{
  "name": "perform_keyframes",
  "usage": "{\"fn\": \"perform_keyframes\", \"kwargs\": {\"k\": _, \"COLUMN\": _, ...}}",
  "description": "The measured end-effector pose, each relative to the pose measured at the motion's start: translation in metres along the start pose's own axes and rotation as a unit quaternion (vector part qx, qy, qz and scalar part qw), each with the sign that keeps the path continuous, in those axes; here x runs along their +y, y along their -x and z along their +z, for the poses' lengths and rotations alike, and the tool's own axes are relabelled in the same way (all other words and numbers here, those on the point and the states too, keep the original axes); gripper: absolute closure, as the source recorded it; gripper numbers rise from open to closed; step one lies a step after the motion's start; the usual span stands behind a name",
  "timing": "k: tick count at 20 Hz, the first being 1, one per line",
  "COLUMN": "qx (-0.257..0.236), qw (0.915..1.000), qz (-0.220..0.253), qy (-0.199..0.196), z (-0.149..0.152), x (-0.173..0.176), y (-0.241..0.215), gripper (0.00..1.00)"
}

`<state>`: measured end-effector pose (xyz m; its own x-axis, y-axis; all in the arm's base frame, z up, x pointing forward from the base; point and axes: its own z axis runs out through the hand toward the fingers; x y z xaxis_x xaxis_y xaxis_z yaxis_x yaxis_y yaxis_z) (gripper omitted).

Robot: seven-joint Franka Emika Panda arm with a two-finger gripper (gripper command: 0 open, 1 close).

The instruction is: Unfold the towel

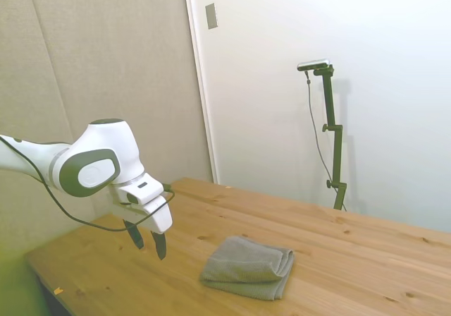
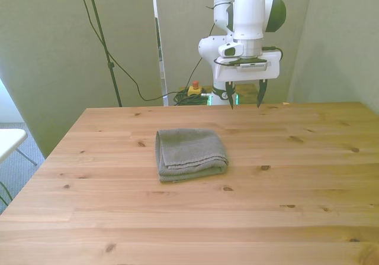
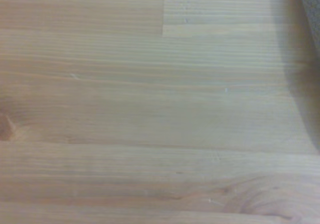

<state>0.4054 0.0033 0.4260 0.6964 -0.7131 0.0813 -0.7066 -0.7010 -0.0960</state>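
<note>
So in the side view the white arm (image 1: 63, 164) comes in at about 9 o'clock, and the gripper (image 1: 146, 240) hangs off it pointing down, fingers clearly spread apart with nothing between them. It's up in the air above the wooden table (image 1: 352, 259), not touching the boards. Moving right, the towel (image 1: 248, 266) sits at roughly 4 o'clock from the gripper, near but apart from it. It's a plain grey-olive cloth, folded over into a thick little bundle with layered edges showing along one side, lying flat on the wood.

Front view, same story: the towel (image 2: 189, 152) is about mid-table, and the gripper (image 2: 244, 97) is off at its 1 o'clock, over the far edge of the table (image 2: 296, 217), fingers apart and empty.

Wrist view is mostly blurry wood grain (image 3: 150, 109), with just a sliver of grey towel (image 3: 312, 4) at the frame's edge.

No containers anywhere on the table as far as I can see, just the towel.
</note>
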Motion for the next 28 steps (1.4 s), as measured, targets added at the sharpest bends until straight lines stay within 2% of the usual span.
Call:
{"fn": "perform_keyframes", "kwargs": {"k": 4, "qx": 0.005, "qw": 0.9997, "qz": 0.024, "qy": -0.009, "z": -0.006, "x": 0.007, "y": -0.019, "gripper": 0.00}}
{"fn": "perform_keyframes", "kwargs": {"k": 6, "qx": 0.012, "qw": 0.9975, "qz": 0.065, "qy": -0.022, "z": -0.017, "x": 0.030, "y": -0.066, "gripper": 0.00}}
{"fn": "perform_keyframes", "kwargs": {"k": 11, "qx": 0.011, "qw": 0.9836, "qz": 0.169, "qy": -0.062, "z": -0.040, "x": 0.128, "y": -0.212, "gripper": 0.00}}
{"fn": "perform_keyframes", "kwargs": {"k": 13, "qx": -0.004, "qw": 0.9773, "qz": 0.196, "qy": -0.081, "z": -0.038, "x": 0.150, "y": -0.251, "gripper": 0.00}}
{"fn": "perform_keyframes", "kwargs": {"k": 15, "qx": -0.021, "qw": 0.9716, "qz": 0.213, "qy": -0.100, "z": -0.022, "x": 0.164, "y": -0.280, "gripper": 0.00}}
{"fn": "perform_keyframes", "kwargs": {"k": 19, "qx": -0.086, "qw": 0.9653, "qz": 0.196, "qy": -0.149, "z": 0.014, "x": 0.169, "y": -0.297, "gripper": 0.00}}
{"fn": "perform_keyframes", "kwargs": {"k": 22, "qx": -0.132, "qw": 0.9585, "qz": 0.189, "qy": -0.168, "z": 0.021, "x": 0.175, "y": -0.294, "gripper": 0.00}}
{"fn": "perform_keyframes", "kwargs": {"k": 25, "qx": -0.154, "qw": 0.9525, "qz": 0.178, "qy": -0.193, "z": 0.025, "x": 0.183, "y": -0.292, "gripper": 0.00}}
{"fn": "perform_keyframes", "kwargs": {"k": 28, "qx": -0.167, "qw": 0.9501, "qz": 0.175, "qy": -0.197, "z": 0.032, "x": 0.188, "y": -0.291, "gripper": 0.00}}
